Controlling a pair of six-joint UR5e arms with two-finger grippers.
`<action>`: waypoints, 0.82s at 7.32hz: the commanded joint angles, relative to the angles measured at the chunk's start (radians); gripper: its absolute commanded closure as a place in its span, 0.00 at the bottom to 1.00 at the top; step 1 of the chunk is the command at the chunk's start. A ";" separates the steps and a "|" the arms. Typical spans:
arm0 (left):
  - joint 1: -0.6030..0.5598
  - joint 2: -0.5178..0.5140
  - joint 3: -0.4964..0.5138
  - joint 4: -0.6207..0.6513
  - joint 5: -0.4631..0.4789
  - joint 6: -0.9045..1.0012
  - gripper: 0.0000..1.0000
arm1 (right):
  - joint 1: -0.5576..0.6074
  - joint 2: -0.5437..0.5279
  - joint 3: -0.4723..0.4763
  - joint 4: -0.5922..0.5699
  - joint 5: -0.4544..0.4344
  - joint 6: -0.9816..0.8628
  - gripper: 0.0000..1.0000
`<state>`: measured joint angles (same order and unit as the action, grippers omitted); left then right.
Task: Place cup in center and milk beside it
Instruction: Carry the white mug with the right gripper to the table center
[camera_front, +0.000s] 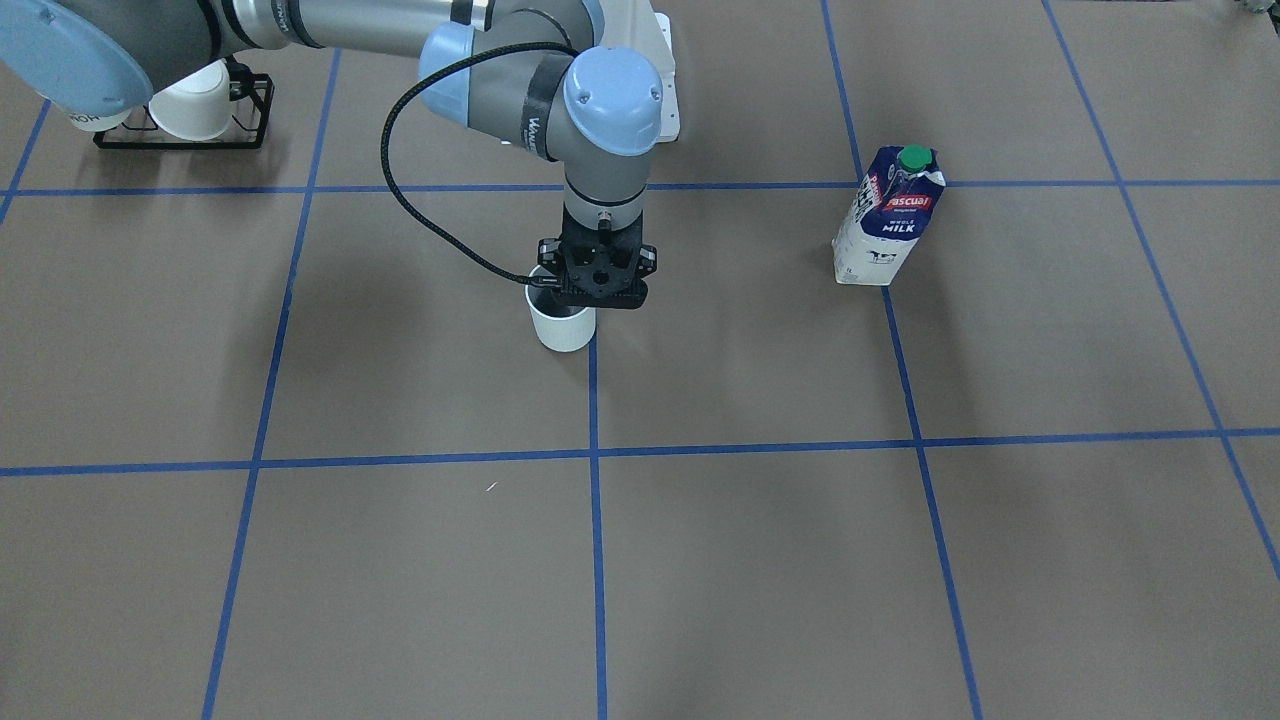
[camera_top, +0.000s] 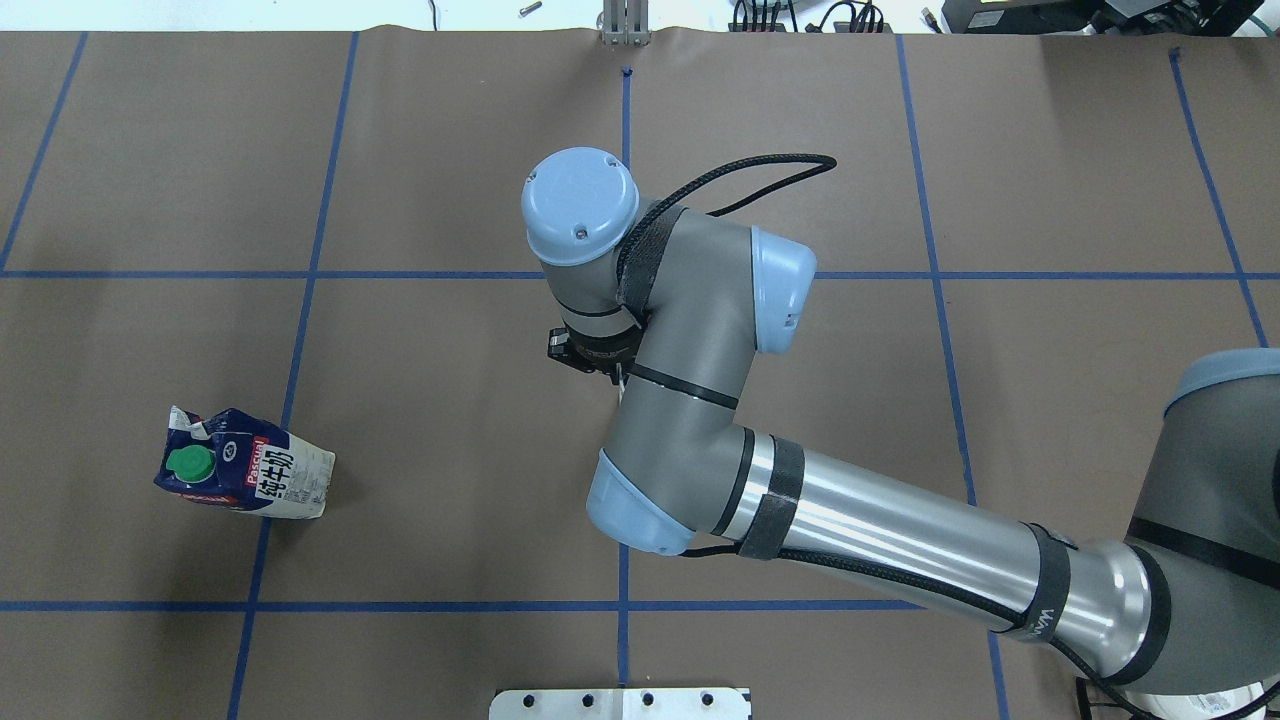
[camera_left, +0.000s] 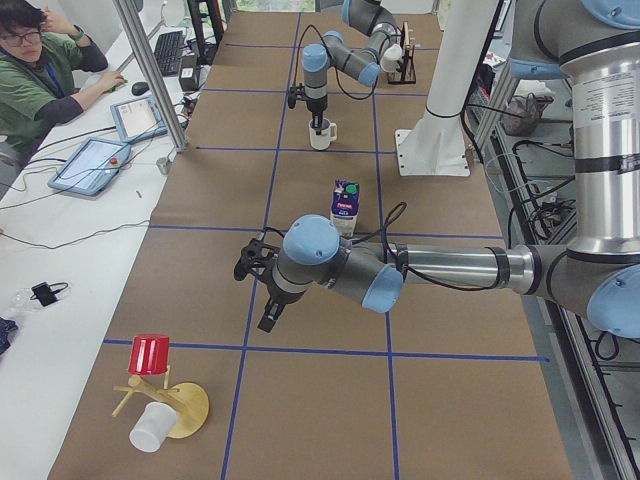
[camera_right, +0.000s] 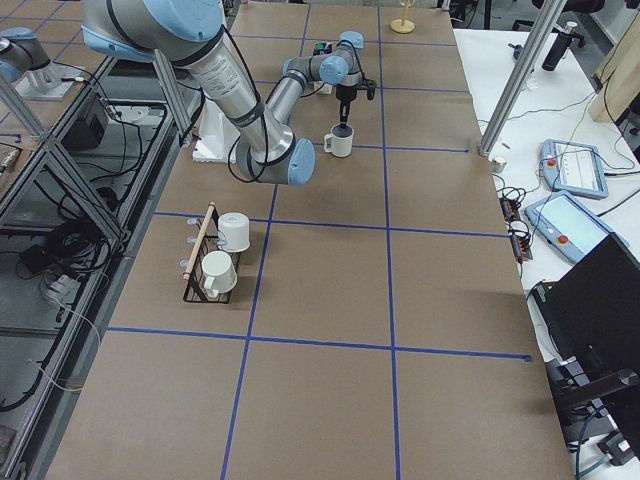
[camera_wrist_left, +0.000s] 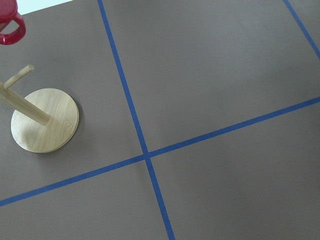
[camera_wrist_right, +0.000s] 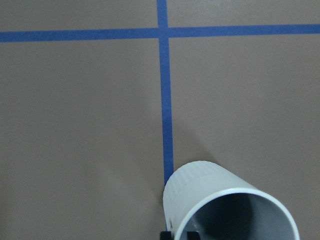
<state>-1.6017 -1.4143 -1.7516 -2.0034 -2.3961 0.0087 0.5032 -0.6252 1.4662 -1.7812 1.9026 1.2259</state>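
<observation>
The plain white cup (camera_front: 562, 322) is upright at the tabletop, on the vertical blue tape line (camera_front: 593, 400) of the brown center patch. My right gripper (camera_front: 597, 285) comes straight down on its rim and is shut on it. The right wrist view shows the cup's dark inside (camera_wrist_right: 235, 212) and a finger tip at the rim. The arm hides the cup in the overhead view. The milk carton (camera_front: 888, 215) stands upright, well apart on my left side (camera_top: 245, 475). My left gripper (camera_left: 268, 315) hangs over bare table, far from both; I cannot tell whether it is open.
A black rack (camera_front: 190, 105) with two white cups stands on my right. A wooden mug tree (camera_left: 165, 400) holds a red cup (camera_left: 150, 355) and a white cup (camera_left: 150, 430) at my far left. An operator (camera_left: 40, 70) sits at a side bench.
</observation>
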 joint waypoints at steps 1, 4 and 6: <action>-0.001 0.000 0.001 0.000 0.000 0.001 0.02 | 0.008 0.010 0.032 0.000 -0.036 0.000 0.15; -0.001 -0.005 -0.019 -0.002 0.000 -0.006 0.02 | 0.238 -0.020 0.164 -0.007 0.093 -0.067 0.00; 0.000 -0.069 -0.043 0.002 -0.002 -0.068 0.02 | 0.435 -0.220 0.258 -0.001 0.128 -0.371 0.00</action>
<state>-1.6019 -1.4445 -1.7809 -2.0041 -2.3958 -0.0242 0.8084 -0.7254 1.6684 -1.7872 1.9955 1.0416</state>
